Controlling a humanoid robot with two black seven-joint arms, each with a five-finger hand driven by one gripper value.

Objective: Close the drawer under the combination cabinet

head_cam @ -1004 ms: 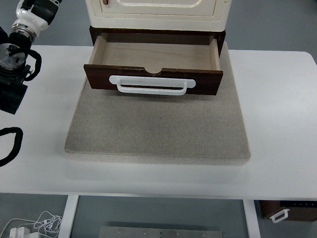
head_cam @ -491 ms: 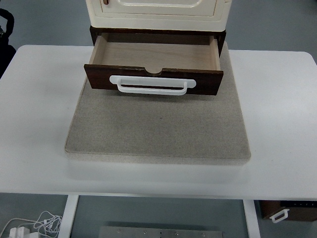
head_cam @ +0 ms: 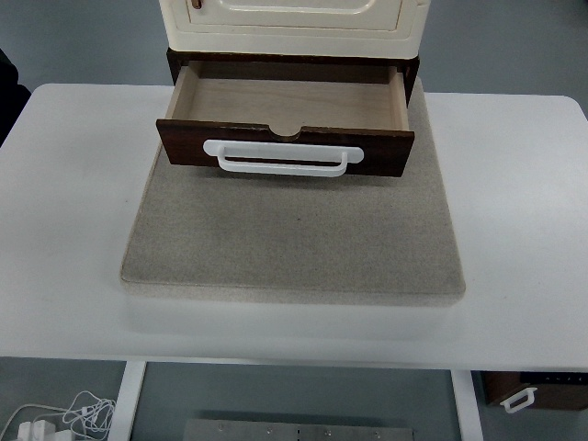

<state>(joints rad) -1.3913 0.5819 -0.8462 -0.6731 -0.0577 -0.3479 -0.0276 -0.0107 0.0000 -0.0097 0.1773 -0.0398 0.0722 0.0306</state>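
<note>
A cream combination cabinet (head_cam: pixel 292 23) stands at the back of the table on a dark wooden base. Its drawer (head_cam: pixel 287 101) is pulled out toward me and looks empty inside. The drawer has a dark brown front (head_cam: pixel 184 145) with a white bar handle (head_cam: pixel 281 158). Neither robot hand is in view; only a dark sliver shows at the far left edge (head_cam: pixel 5 96).
The cabinet stands on a grey felt mat (head_cam: pixel 292 234) on the white table (head_cam: pixel 514 211). Under the table, cables (head_cam: pixel 64 415) lie at the lower left and another dark drawer piece with a white handle (head_cam: pixel 533 390) at the lower right.
The left arm, over the table's left side a second ago, has withdrawn out of the picture to the left. The drawer has not moved.
</note>
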